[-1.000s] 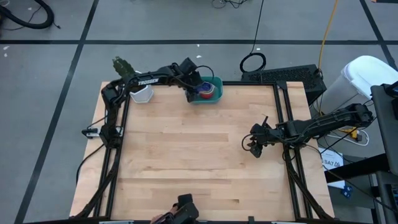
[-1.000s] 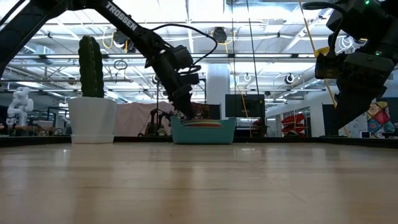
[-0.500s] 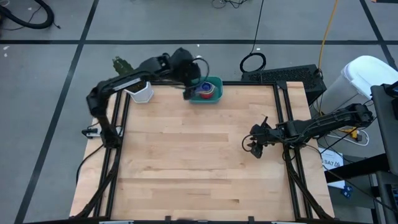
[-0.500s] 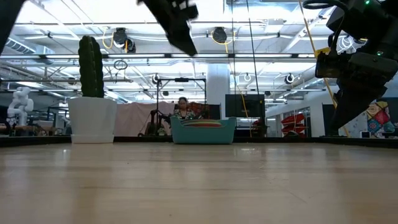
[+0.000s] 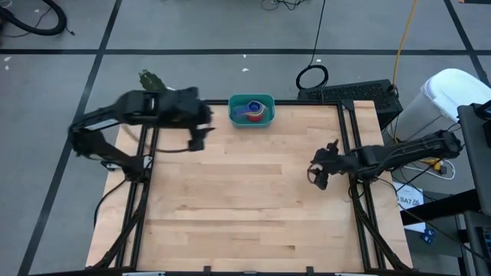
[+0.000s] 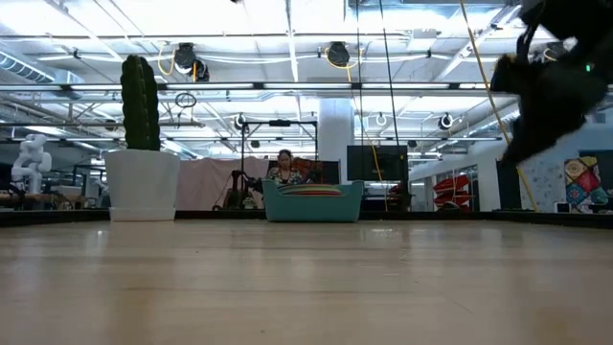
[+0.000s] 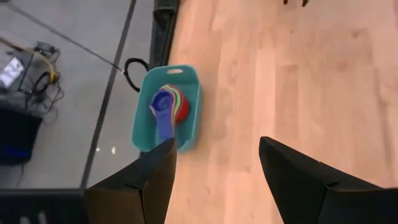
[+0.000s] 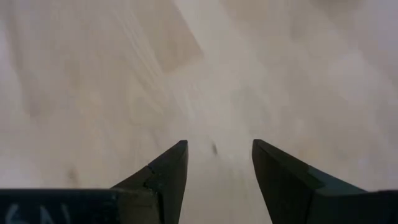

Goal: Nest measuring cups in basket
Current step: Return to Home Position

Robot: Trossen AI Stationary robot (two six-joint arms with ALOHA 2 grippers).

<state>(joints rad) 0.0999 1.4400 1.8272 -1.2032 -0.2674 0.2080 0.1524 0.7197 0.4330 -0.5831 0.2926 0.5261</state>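
- The measuring cups (image 5: 254,113) are sitting nested in one stack inside the basket (image 5: 233,108), which is standing at the far edge of the worktop (image 5: 245,207), about midway along it.
- With the stack placed, the task is looking finished, and the step in hand is probably parking the arms.
- Doing that well is calling for a high, clear path for the left arm, away from the basket wall and the white pot (image 6: 142,187), so nothing gets knocked.
- The left gripper (image 5: 196,141) is hanging above the worktop to the left of the basket, apart from it.
- In the left wrist view its fingers (image 7: 146,177) are standing wide apart with nothing between them. The basket rim (image 7: 195,93) and the cups (image 7: 166,106) are showing beyond them.
- The right gripper (image 5: 317,176) is waiting near the worktop's right edge, well apart from the basket.
- Its fingers (image 8: 163,171) are also spread and holding nothing, with only bare wood showing between them.
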